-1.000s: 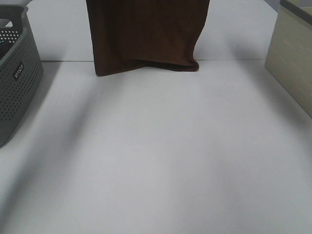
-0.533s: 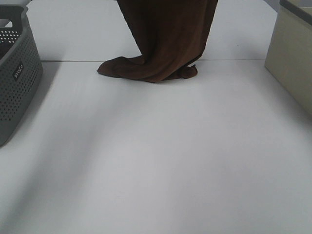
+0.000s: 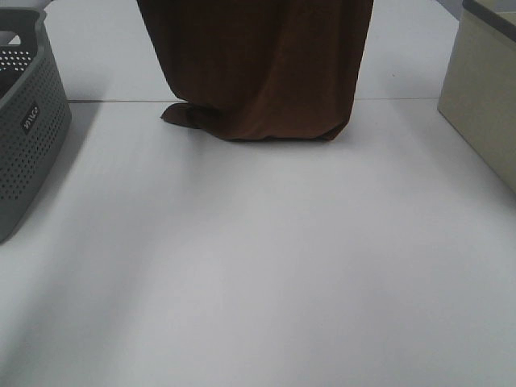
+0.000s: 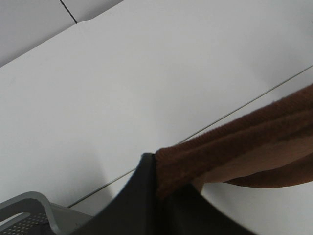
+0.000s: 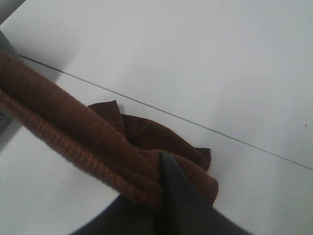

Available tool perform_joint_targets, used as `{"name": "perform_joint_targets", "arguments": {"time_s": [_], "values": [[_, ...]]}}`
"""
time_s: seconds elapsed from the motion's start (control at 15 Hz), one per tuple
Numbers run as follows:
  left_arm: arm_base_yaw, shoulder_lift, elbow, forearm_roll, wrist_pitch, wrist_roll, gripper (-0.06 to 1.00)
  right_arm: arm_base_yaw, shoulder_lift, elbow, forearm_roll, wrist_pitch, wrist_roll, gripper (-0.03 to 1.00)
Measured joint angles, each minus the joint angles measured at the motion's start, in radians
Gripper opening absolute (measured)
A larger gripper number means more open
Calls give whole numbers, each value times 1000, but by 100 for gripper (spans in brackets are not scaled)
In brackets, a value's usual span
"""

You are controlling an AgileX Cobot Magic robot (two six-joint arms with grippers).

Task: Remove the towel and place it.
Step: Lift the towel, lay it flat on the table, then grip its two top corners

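The towel [image 3: 258, 72] was found clamped by its top edge in the left gripper [image 4: 157, 190] and the right gripper [image 5: 160, 192], spread wider than half a second earlier, lower edge bunched on the table [image 3: 258, 266]; laying-out was judged begun

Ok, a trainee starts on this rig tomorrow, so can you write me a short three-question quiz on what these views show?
1. Multiple choice: where is the lower end of the brown towel?
A. bunched on the white table
B. hanging clear of it
C. spread out flat

2. True or false: both arms' jaws are shut on the towel's upper edge.

3. Fill in: in the high view, the grey perforated basket stands at the ___ edge.

Key: 1 A; 2 true; 3 left.
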State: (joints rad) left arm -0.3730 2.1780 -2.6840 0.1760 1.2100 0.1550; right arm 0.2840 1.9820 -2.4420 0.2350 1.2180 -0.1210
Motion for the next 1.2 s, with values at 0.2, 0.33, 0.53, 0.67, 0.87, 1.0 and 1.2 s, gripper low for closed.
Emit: {"name": "perform_joint_targets", "arguments": {"time_s": [0.2,0.33,0.53,0.67,0.87,1.0,1.2], "values": [[0,-140,184,-12,0,-41,0,0,-62,81,24,-1,0,1],[-19,-372,514,-28,-2,-71,0,3,-224,309,73,-1,-5,1],[-38,-594,806,-67,-14,-107,0,6,-378,508,100,-1,-8,1],[-41,-736,1012,-106,-33,-138,0,14,-481,641,127,0,-15,1],[-44,-890,1226,-192,-54,-155,0,15,-593,826,144,4,-26,1],[-44,-966,1328,-268,-55,-136,0,15,-658,954,144,2,-32,1],[-44,-1017,1464,-375,-53,-88,0,15,-753,1153,139,1,-32,1]]}}
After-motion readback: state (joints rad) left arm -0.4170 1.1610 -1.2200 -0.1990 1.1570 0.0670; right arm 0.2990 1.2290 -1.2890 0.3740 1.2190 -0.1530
